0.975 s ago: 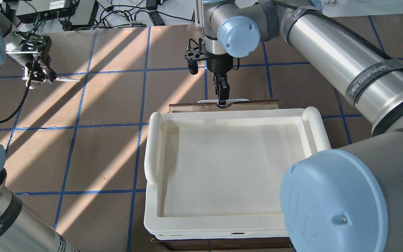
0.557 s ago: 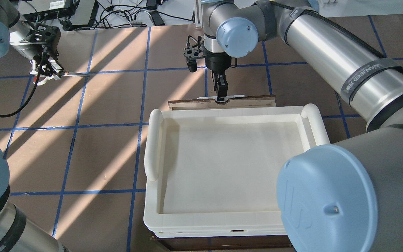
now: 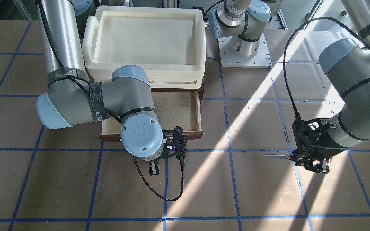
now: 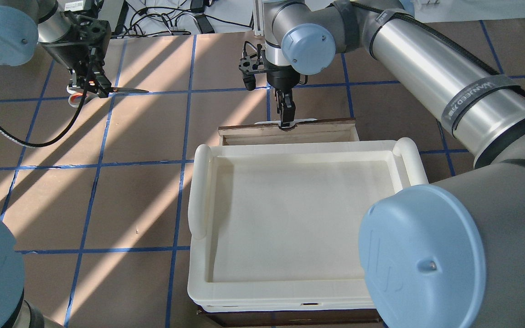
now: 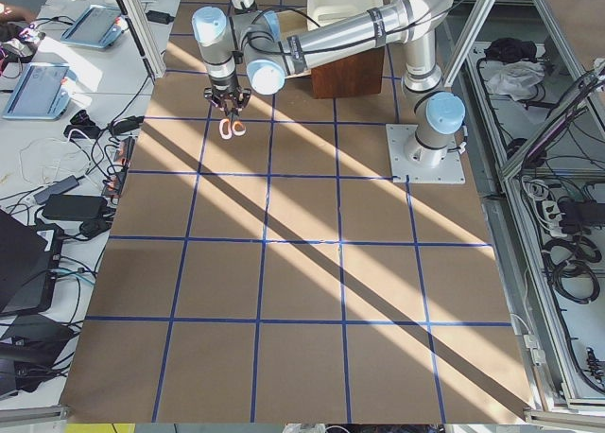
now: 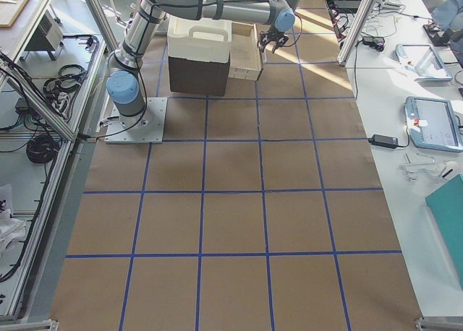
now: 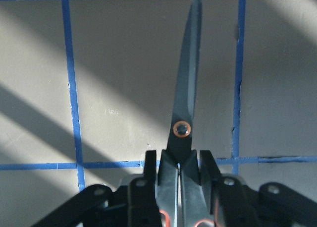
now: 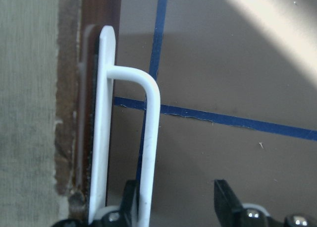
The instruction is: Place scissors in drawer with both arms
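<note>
While the shallow wide drawer of dark reddish-brown wood with a pale interior [image 3: 185,112] stands drawn out on the far side from under the cream-white plastic tray [image 3: 143,72], the work splits between the arms. The right black two-finger gripper [image 8: 176,202] straddles the drawer's white bar handle [image 8: 148,138]. Its fingers are apart, and the bar lies close against one of them. Any further pull should run straight along the drawer's travel, so the front does not skew. The left black two-finger gripper [image 7: 179,162] hangs above the brown table taped in blue squares [image 4: 144,191], well to the left of the drawer. Its fingers are clamped on the pair of scissors with grey handles and slim silver blades [image 7: 190,88], just behind the pivot. I would carry them right, level, then lower them lengthwise onto the pale floor, clear of the front board and the right gripper, before letting go. The blades are closed and point right toward the drawer. An orange-ringed rivet marks the pivot, and orange-red lining edges the loops.
</note>
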